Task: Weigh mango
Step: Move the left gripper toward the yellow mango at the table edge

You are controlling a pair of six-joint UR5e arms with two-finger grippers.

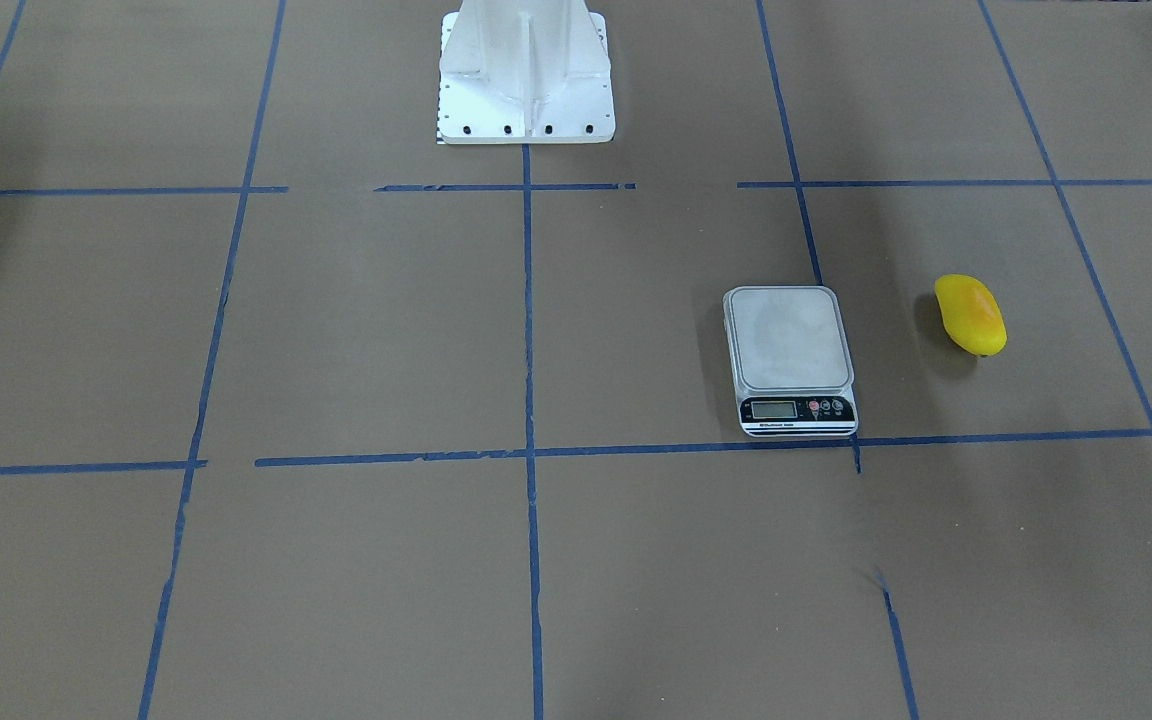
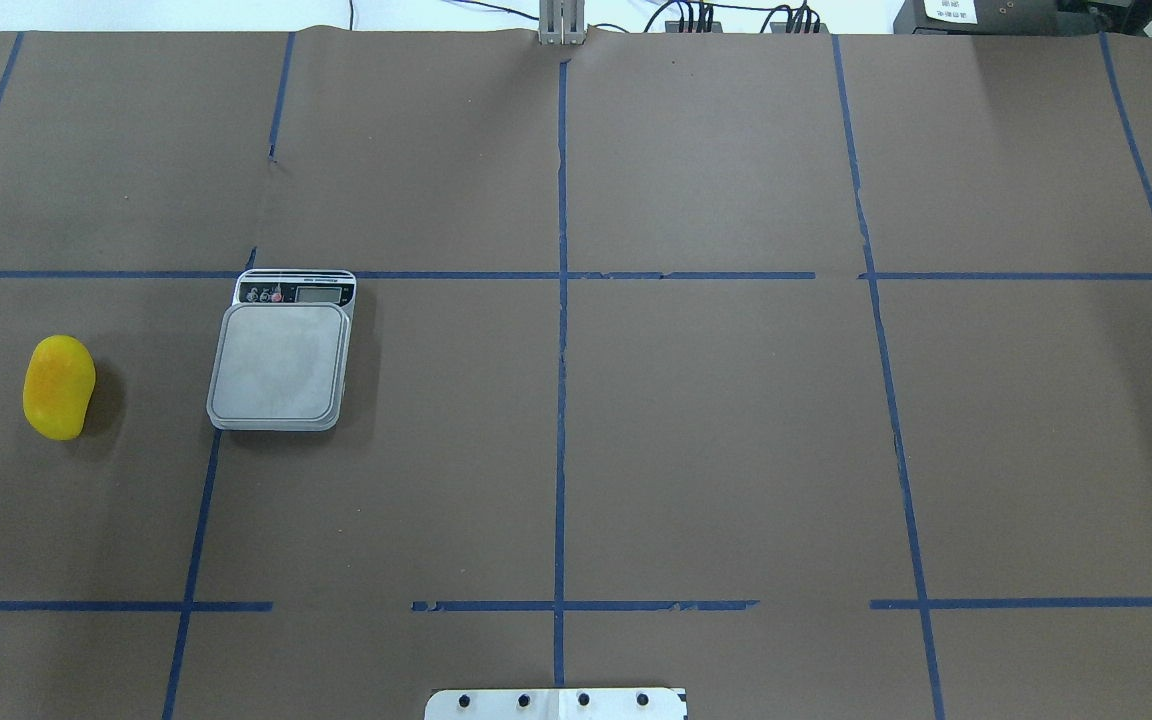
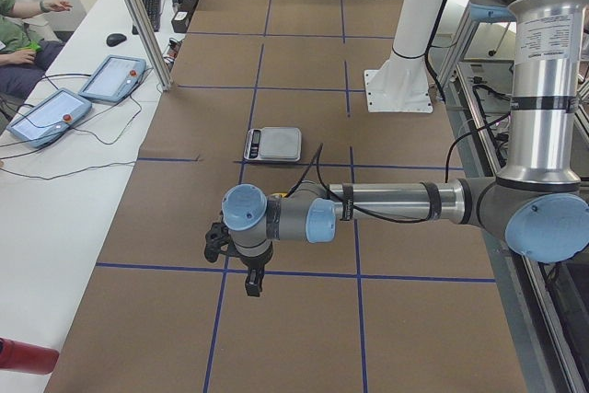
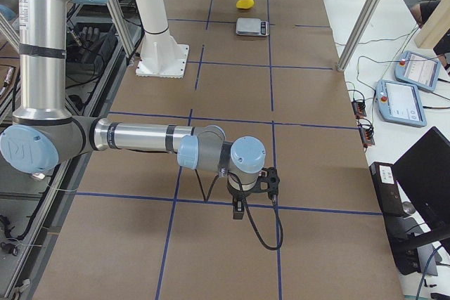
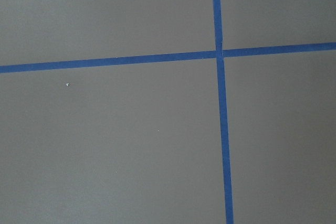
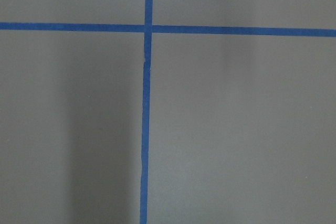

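Note:
The mango (image 1: pixel 971 315), small and bright yellow with an orange blush, lies on the brown paper on the robot's left side; it also shows in the overhead view (image 2: pixel 59 387). The scale (image 1: pixel 791 355) with its bare silver platform sits beside it, apart from it (image 2: pixel 281 365). My left gripper (image 3: pixel 253 283) hangs over the table nearer that camera than the scale (image 3: pixel 272 144). My right gripper (image 4: pixel 239 210) hangs far from the mango (image 4: pixel 245 3). I cannot tell whether either is open or shut. Both wrist views show only paper and blue tape.
The white robot pedestal (image 1: pixel 526 75) stands at the table's robot side. Blue tape lines grid the brown paper. A side bench with tablets (image 3: pixel 64 108) and cables runs along the operators' side. A red bottle (image 3: pixel 23 356) lies on the bench.

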